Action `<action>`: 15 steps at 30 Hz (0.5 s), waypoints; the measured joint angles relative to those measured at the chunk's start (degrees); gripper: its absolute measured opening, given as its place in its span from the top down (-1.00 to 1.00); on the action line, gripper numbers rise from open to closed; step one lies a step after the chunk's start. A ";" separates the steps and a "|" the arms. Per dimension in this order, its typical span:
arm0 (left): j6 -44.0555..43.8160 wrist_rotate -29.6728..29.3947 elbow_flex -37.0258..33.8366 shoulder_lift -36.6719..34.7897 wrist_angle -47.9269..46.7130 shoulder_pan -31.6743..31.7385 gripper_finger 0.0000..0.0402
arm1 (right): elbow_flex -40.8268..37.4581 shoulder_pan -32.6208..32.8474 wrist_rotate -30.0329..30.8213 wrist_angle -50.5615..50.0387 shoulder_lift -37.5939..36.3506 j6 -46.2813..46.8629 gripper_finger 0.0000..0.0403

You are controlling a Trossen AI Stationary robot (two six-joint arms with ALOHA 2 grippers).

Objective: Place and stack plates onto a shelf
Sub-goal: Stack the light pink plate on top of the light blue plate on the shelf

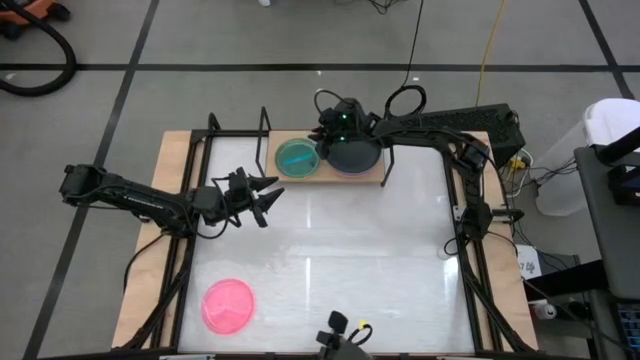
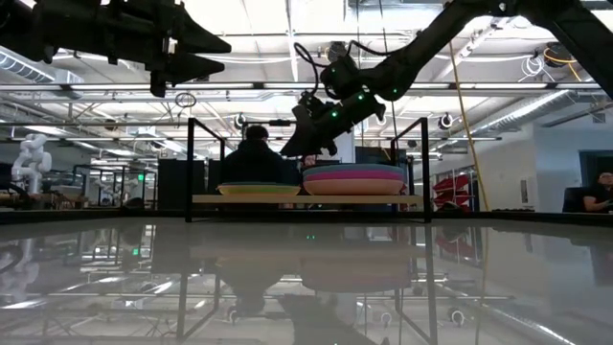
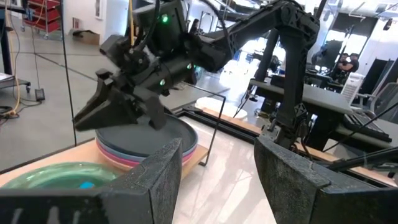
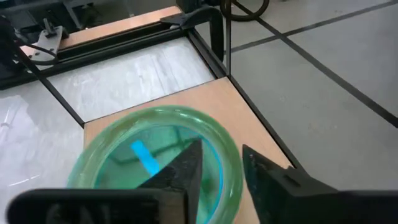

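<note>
On the far side of the table, the wooden shelf (image 1: 372, 176) carries two piles. A green plate (image 4: 112, 149) lies at the board's left. A black plate (image 3: 140, 135) tops a stack (image 2: 354, 179) of pink and blue plates at its right. My right gripper (image 4: 217, 163) hovers low between the piles. Its fingers are open with nothing between them and point over the green plate's rim. My left gripper (image 1: 268, 196) waits open above the table, short of the shelf. A hot pink plate (image 1: 228, 305) lies flat at the table's near left.
Black wire uprights (image 1: 265, 128) stand at the shelf's ends, and a rail (image 4: 214, 28) runs past the green plate. A small device (image 1: 345, 335) sits at the near edge. A person (image 2: 254, 153) sits in the room behind the shelf. The white tabletop (image 1: 350, 260) lies between the shelf and the near edge.
</note>
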 joint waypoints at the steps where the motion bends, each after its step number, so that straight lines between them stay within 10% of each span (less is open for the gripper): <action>1: 0.00 0.00 0.00 0.00 -0.01 0.00 -0.02 | 0.00 0.00 -0.02 -0.03 -0.59 0.02 0.44; 15: -1.52 5.80 4.98 0.07 -12.29 -3.68 -0.02 | -11.98 11.99 1.70 -4.23 -32.12 -14.64 0.35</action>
